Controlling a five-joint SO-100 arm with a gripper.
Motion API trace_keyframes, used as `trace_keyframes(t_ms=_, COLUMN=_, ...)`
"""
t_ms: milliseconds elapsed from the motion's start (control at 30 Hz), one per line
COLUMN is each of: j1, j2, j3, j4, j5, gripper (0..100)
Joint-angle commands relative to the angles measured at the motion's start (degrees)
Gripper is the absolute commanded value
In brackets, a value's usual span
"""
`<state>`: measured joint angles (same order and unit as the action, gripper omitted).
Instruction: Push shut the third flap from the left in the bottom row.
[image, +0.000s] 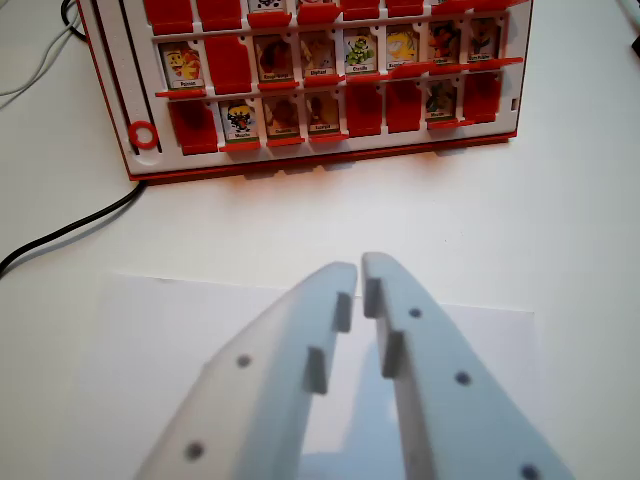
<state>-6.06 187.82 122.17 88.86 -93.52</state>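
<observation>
White tabletop (300, 225) fills the foreground, where the gripper (360, 268) hangs with its pale fingers almost closed, holding nothing. Well beyond it stands the red game board (130, 90); the third flap (283, 117) of its bottom row stands raised, showing a picture card.

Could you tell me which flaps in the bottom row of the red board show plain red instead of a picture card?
Four do: the first from the wrist view's left, the fifth, the sixth and the last. The other four show character cards.
</observation>
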Motion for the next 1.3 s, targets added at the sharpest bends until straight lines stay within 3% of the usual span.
trace_keyframes(t_ms=0, j1=0.35, j2=-0.26, j3=-3.78, j4=0.18, j5=0.26, gripper=0)
trace_keyframes(t_ms=1267, j1=0.35, j2=-0.26, j3=-3.60, j4=-0.35, j5=-0.09, gripper=0)
